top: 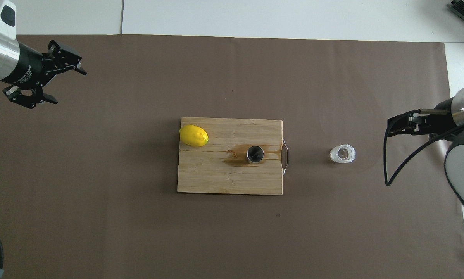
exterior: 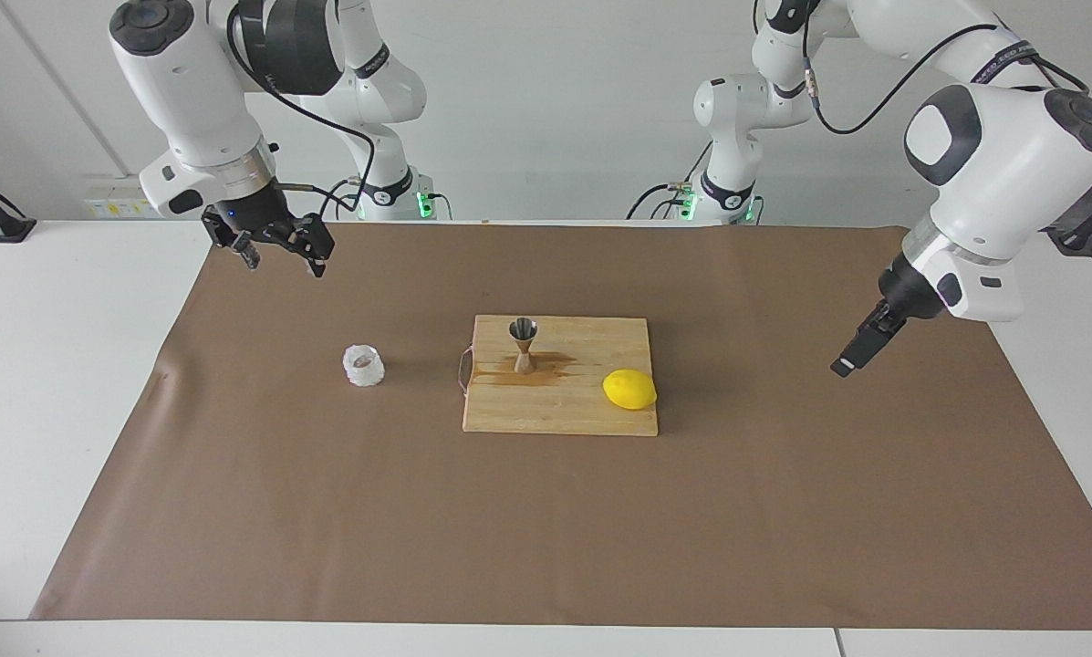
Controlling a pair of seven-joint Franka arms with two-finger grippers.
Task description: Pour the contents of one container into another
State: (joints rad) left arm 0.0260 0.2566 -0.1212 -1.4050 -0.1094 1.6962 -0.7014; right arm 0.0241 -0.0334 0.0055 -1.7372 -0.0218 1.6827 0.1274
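Cup (exterior: 363,365) beside board (exterior: 591,411); jigger (exterior: 524,345) upright on board; left gripper (exterior: 860,351), right gripper (exterior: 281,251) both spread, empty.

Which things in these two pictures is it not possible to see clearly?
- White cup: its contents; both views, too small and translucent.
- Steel jigger: whether it holds liquid; overhead view, its bowl is dark.
- Jigger foot: overhead view, hidden by its own top.
- Lemon: its underside, resting on the cutting board.

Facing view: high, across the table, looking toward both arm bases. Overhead view: high above the robots' end, looking steeply down. Both, half a turn apart, share the brown paper mat (exterior: 327,511) (top: 100,213) and rectangular wooden cutting board (exterior: 564,406) (top: 216,178).
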